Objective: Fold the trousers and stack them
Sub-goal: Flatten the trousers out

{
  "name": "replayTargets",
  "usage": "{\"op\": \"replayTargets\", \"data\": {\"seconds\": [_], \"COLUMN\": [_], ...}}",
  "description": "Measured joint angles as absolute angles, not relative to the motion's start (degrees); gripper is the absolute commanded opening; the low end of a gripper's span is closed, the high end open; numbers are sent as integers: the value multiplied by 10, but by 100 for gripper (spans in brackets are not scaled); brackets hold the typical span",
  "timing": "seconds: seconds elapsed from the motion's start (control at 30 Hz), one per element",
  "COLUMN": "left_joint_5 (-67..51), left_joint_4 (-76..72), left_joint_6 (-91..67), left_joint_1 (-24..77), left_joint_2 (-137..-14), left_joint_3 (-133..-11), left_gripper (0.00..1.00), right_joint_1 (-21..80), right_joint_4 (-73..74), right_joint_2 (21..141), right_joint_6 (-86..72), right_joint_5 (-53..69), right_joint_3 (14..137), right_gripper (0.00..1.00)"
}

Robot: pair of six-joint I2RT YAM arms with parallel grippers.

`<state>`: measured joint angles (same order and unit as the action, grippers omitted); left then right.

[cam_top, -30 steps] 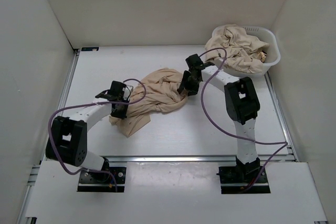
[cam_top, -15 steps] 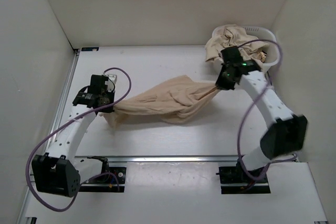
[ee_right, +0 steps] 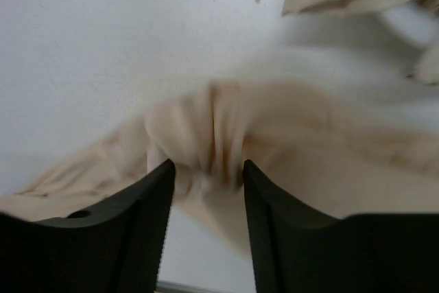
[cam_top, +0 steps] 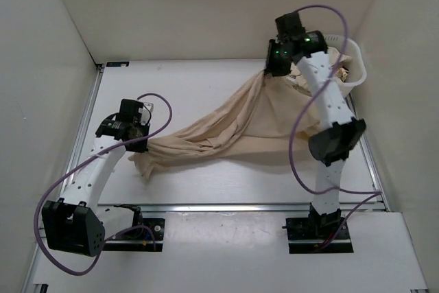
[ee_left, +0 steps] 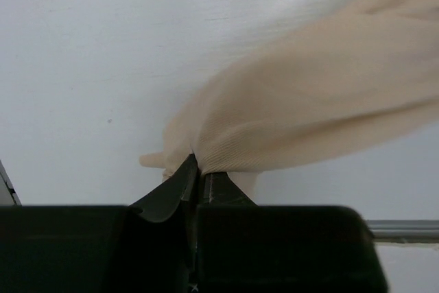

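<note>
- Beside the white basket, on its left, one pair of beige trousers hangs stretched between two robot arms, its middle sagging onto the table.
- Well away from the basket, the left gripper sits low, clamped tight on one end of the cloth.
- Just beside the basket, the right gripper is raised and is letting go of the other end, though its close view is blurred.
- The trousers' length runs diagonally away from the basket, and only the left arm still grips its end.
</note>
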<state>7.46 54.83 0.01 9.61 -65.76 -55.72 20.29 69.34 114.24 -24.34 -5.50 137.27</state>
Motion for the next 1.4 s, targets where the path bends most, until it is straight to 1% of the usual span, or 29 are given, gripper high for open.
{"op": "replayTargets", "data": {"seconds": [0.07, 0.1, 0.17, 0.2, 0.23, 0.3, 0.4, 0.47, 0.5, 0.57, 0.67, 0.77, 0.8, 0.93, 1.0, 1.03, 1.07, 1.1, 1.27, 1.33, 1.4], "left_joint_5": [87, 93, 103, 108, 112, 114, 113, 112, 112, 111, 111, 111, 111, 111, 112, 111, 111, 111, 111, 111, 112], "left_joint_4": [538, 529, 516, 512, 505, 492, 480, 475, 474, 471, 470, 470, 470, 470, 470, 470, 470, 472, 482, 482, 479], "left_joint_6": [0, 0, 0, 0, 0, 1, 0, 0, 0, 0, 0, 0, 0, 0, 0, 0, 0, 0, 0, 0, 0], "left_joint_1": [95, 94, 84, 75, 64, 33, -11, -28, -31, -32, -33, -35, -36, -45, -50, -53, -57, -62, -113, -141, -171], "left_joint_2": [-663, -663, -665, -669, -675, -691, -718, -730, -733, -735, -737, -738, -738, -738, -739, -739, -741, -744, -783, -802, -816], "left_joint_3": [-552, -547, -539, -538, -538, -538, -544, -550, -552, -554, -554, -554, -554, -554, -554, -554, -554, -556, -611, -648, -686], "left_gripper": [14, 14, 14, 14, 14, 14, 14, 14, 14, 16, 17, 17, 16, 14, 14, 14, 14, 14, 14, 14, 14], "right_joint_1": [204, 204, 205, 205, 205, 202, 182, 146, 124, 90, 84, 97, 101, 115, 119, 121, 121, 123, 124, 125, 122], "right_joint_4": [681, 676, 675, 671, 669, 657, 627, 602, 588, 557, 509, 459, 449, 442, 443, 446, 444, 445, 449, 452, 465], "right_joint_2": [1199, 1206, 1204, 1190, 1174, 1122, 993, 908, 879, 860, 910, 998, 1023, 1106, 1137, 1147, 1151, 1152, 1138, 1095, 1017], "right_joint_6": [-237, -236, -237, -237, -240, -247, -272, -297, -310, -331, -357, -378, -383, -396, -402, -404, -406, -403, -396, -387, -379], "right_joint_5": [-25, -14, -2, 1, 1, -8, -30, -43, -48, -62, -68, -68, -70, -90, -103, -109, -108, -108, -109, -117, -122], "right_joint_3": [1358, 1324, 1250, 1202, 1163, 1086, 963, 894, 866, 828, 820, 821, 822, 848, 870, 876, 877, 877, 875, 857, 829], "right_gripper": [61, 65, 68, 71, 71, 74, 74, 71, 71, 70, 70, 70, 70, 70, 53, 42, 25, 0, 0, 0, 0]}}
